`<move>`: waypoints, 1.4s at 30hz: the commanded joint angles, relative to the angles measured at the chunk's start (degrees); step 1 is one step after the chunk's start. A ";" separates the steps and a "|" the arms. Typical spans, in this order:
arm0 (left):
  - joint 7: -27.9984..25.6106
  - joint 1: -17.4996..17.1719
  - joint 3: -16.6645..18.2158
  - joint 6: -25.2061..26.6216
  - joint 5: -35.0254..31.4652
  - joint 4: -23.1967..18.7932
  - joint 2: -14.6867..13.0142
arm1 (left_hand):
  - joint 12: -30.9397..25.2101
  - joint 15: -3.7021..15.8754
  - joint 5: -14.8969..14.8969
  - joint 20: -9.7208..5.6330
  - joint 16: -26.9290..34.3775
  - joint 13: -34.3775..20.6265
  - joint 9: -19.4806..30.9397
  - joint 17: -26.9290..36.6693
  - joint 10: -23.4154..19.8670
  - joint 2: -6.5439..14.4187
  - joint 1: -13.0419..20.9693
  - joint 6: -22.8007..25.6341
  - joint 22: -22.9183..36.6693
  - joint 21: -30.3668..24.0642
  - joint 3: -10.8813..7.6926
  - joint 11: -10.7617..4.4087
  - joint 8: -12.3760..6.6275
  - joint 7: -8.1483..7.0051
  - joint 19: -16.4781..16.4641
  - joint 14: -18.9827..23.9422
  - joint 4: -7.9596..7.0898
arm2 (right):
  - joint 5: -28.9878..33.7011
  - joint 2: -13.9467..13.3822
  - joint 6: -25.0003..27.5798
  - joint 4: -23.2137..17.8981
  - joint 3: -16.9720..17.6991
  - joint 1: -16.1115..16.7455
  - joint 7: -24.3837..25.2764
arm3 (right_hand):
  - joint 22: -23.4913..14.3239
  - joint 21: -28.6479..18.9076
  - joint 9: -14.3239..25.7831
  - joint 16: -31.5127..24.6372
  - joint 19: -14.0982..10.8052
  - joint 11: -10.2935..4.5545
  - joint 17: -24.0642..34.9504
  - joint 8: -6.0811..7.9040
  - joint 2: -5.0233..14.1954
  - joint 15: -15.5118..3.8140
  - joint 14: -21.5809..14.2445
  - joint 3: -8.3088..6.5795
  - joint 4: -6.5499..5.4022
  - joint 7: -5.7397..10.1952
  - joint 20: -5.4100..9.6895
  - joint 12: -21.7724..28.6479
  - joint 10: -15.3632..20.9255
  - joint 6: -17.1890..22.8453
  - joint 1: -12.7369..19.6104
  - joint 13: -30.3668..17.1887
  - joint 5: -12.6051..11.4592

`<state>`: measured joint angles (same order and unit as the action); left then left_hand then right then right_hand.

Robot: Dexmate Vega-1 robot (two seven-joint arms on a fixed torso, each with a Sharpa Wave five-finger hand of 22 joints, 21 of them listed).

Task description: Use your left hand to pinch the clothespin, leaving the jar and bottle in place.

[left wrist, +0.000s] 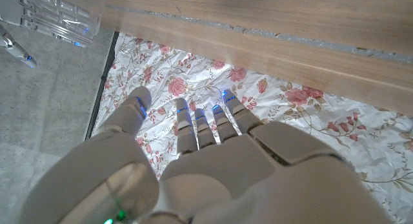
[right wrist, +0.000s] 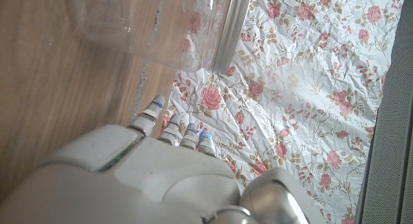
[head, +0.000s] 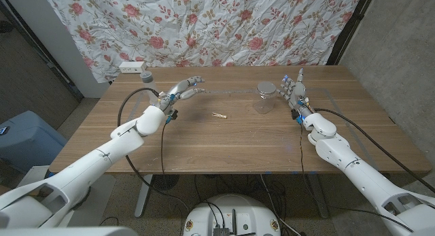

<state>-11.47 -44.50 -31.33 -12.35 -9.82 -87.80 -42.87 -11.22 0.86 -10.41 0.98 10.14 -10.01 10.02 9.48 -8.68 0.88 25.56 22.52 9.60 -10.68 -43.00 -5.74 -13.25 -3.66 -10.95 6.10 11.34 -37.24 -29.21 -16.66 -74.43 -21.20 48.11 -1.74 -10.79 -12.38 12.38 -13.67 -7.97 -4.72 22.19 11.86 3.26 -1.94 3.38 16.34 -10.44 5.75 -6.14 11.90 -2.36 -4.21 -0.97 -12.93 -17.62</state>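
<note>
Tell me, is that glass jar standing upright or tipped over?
Upright. In the head view the jar stands on its base on the table, mouth up, beside the right robot hand.

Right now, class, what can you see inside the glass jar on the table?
The jar is clear glass and looks empty; the wood shows through it. The right robot hand stands beside it, and the far side is too small to judge.

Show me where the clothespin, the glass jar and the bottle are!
clothespin (head: 219, 115), head view, middle of its wooden body.
glass jar (head: 264, 100), head view, its clear side wall.
bottle (head: 147, 77), head view, its grey cap.
</note>
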 commanded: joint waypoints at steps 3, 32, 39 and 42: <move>1.76 1.20 -2.46 7.11 -12.68 -7.48 -4.04 | 0.37 0.09 -0.34 -0.15 -0.16 -0.23 0.16 0.14 0.70 -2.12 3.05 2.92 0.06 0.30 0.56 -0.85 -0.86 -1.23 1.02 -0.63 -0.03 | 0.00 0.00 0.02 0.01 0.00 -0.01 -0.01 | -0.27 -0.25 0.12 -0.35 -0.37 -0.44 0.16 0.35 4.11 -2.01 0.53 0.29 0.02 0.47 0.15 0.41 0.08 -0.08 0.00 -0.11 -0.33; 11.66 5.52 -7.54 13.56 -31.43 -14.08 -6.22 | 1.00 -4.68 0.07 5.16 -0.62 -0.09 0.12 0.23 9.57 -6.70 12.75 2.65 0.01 0.98 2.36 3.22 1.61 0.28 14.90 -10.78 -0.77 | 0.02 0.04 -0.04 0.09 -0.01 -0.02 -0.03 | -0.28 -0.25 0.12 -0.35 -0.37 -0.41 0.17 0.35 4.12 -2.04 0.53 0.28 0.02 0.46 0.14 0.42 0.10 -0.07 0.00 -0.11 -0.33; 14.57 6.35 -8.72 16.41 -34.25 -14.44 -5.10 | 1.11 -5.31 0.07 5.79 -0.58 -0.06 0.11 0.27 11.63 -6.59 13.92 2.55 0.05 0.90 2.57 3.70 1.81 1.17 16.85 -12.91 -0.88 | 0.02 0.03 -0.03 0.06 -0.02 -0.01 -0.02 | -0.28 -0.26 0.12 -0.35 -0.39 -0.41 0.17 0.34 4.12 -2.03 0.54 0.28 0.02 0.46 0.14 0.43 0.12 -0.09 0.00 -0.11 -0.33; 14.54 6.67 -9.35 16.87 -36.30 -14.60 -5.00 | 1.13 -5.52 0.05 5.95 -0.53 -0.06 0.11 0.28 12.14 -6.53 14.17 2.37 0.05 0.90 2.63 3.74 1.91 1.06 17.39 -13.28 -0.91 | 0.01 0.01 0.00 0.00 -0.01 0.00 0.00 | -0.27 -0.26 0.12 -0.34 -0.41 -0.39 0.17 0.34 4.12 -1.96 0.57 0.28 0.02 0.45 0.16 0.41 0.07 -0.10 0.00 -0.11 -0.33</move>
<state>-0.16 -39.48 -38.30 1.44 -40.21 -101.23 -48.81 -10.15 -4.50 -10.41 6.86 9.53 -9.98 10.00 9.47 2.74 -5.49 39.01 24.87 9.60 -9.75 -40.70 -1.96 -11.53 -2.73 5.74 -6.36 10.46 -37.25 -29.19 -16.65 -74.42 -21.20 48.09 -1.76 -10.78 -12.38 12.38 -13.67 -7.96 -4.72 22.19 11.86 3.26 -1.94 3.38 16.34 -10.44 5.75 -6.14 11.90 -2.36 -4.22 -0.97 -12.93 -17.62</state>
